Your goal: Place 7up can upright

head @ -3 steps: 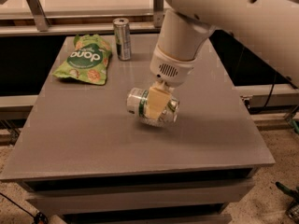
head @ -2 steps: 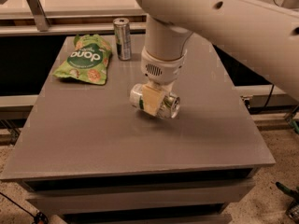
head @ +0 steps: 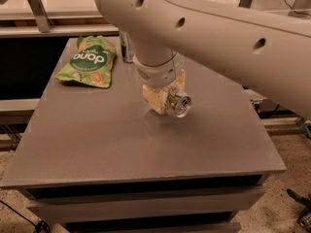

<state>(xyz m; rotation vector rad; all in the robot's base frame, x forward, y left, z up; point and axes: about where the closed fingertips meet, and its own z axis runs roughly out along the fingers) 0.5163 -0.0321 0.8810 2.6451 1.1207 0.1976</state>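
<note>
Silver-topped short white-and-green 7up can (head: 178,104) lies sideways, clamped tight in the white arm's two-finger hand (head: 167,92), over mid grey bench (head: 97,144).

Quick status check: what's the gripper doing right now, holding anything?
gripper: closed on the 7up can, can sideways with its silver end toward the camera, over the middle of the table.
</note>
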